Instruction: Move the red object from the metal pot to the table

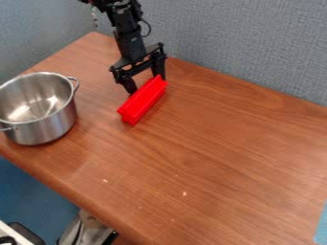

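The pincer (pixel 141 77) hangs from a black arm that comes down from the top of the view, pointing steeply down near the far edge of the table (pixel 217 163), with its two dark fingers spread wide apart. They stand behind the red object (pixel 141 100), one by its left flank and the other at its far end, and nothing is clamped between them; whether the tips touch the bar's sides cannot be told. The red object lies flat on the brown wood, a long narrow bar running from just under the pincer toward the near left, in the far half of the table and nearer its left end than its right. The metal pot (pixel 36 108) stands upright by the table's left edge, well apart from the bar, shiny and lidless, with a small loop handle showing on its right side, and its inside looks bare. Behind the table's far edge rises a grey-blue textured wall (pixel 243 38).
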Controlling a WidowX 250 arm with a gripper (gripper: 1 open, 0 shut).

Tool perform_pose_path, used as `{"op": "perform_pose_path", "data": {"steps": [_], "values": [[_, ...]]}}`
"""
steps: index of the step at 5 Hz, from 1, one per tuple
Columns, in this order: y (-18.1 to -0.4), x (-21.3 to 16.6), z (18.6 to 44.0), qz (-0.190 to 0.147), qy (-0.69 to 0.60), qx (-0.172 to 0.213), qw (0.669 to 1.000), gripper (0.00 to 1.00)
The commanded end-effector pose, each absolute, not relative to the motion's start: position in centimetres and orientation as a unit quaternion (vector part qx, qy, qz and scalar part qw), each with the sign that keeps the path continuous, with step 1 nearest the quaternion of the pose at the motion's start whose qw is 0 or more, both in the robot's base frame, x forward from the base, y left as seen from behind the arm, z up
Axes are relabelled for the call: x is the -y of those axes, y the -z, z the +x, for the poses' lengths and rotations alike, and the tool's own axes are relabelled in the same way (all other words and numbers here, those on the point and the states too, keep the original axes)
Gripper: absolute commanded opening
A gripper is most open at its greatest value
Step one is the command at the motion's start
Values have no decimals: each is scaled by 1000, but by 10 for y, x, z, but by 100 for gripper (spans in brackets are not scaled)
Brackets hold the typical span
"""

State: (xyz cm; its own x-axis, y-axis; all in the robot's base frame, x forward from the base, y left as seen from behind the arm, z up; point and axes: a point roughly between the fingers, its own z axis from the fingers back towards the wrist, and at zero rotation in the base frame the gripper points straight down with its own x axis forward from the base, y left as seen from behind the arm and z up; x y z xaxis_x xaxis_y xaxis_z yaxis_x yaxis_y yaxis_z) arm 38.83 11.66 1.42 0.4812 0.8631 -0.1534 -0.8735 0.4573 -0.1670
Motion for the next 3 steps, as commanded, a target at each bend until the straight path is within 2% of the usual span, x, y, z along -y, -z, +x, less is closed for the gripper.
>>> {"op": "perform_pose_path", "data": {"steps": [1, 3], "values": [[-48, -129, 397, -113, -496, 26, 860, 100], [-61, -123, 399, -115, -490, 29, 864, 100]]}}
